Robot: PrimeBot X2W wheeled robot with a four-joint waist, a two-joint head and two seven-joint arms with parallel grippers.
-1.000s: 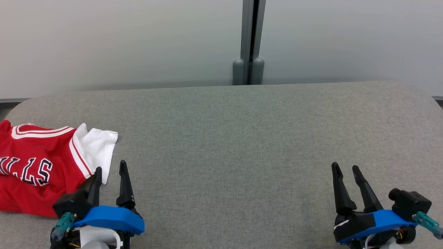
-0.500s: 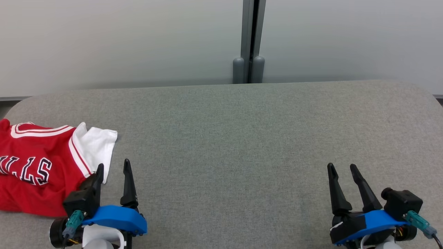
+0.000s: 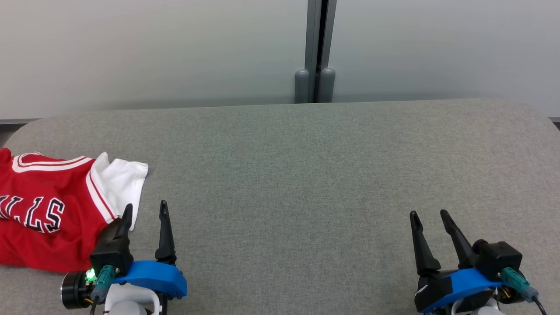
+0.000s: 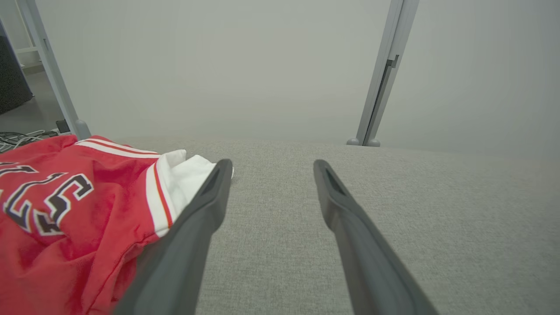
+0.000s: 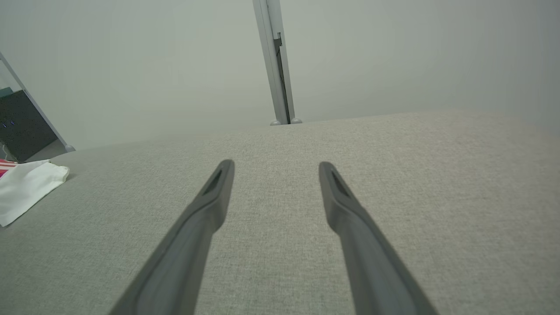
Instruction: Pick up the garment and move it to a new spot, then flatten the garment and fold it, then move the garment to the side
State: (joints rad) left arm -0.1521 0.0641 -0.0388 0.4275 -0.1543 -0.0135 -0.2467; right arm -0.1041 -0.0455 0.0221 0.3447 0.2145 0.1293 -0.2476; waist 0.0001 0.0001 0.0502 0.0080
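Note:
The garment [image 3: 48,210] is a red jersey with white trim, black lettering and a white sleeve, lying folded at the left edge of the grey table [image 3: 297,175]. In the left wrist view the garment [image 4: 74,205] sits left of the fingers. My left gripper [image 3: 145,210] stands open just right of the garment's white sleeve, holding nothing; its left finger overlaps the cloth's edge in view. Far off at the lower right, my right gripper [image 3: 429,215] is open and empty over bare table. In the right wrist view the white sleeve [image 5: 26,188] lies far left.
A pale wall with a grey vertical post [image 3: 315,52] runs behind the table. The table's rounded far left corner and left edge lie close to the garment. A metal frame leg [image 4: 48,65] and cables on the floor stand beyond the table's left end.
Both grippers have shifted a little sideways in the head view, the left one drifting slightly right. The garment lies as before.

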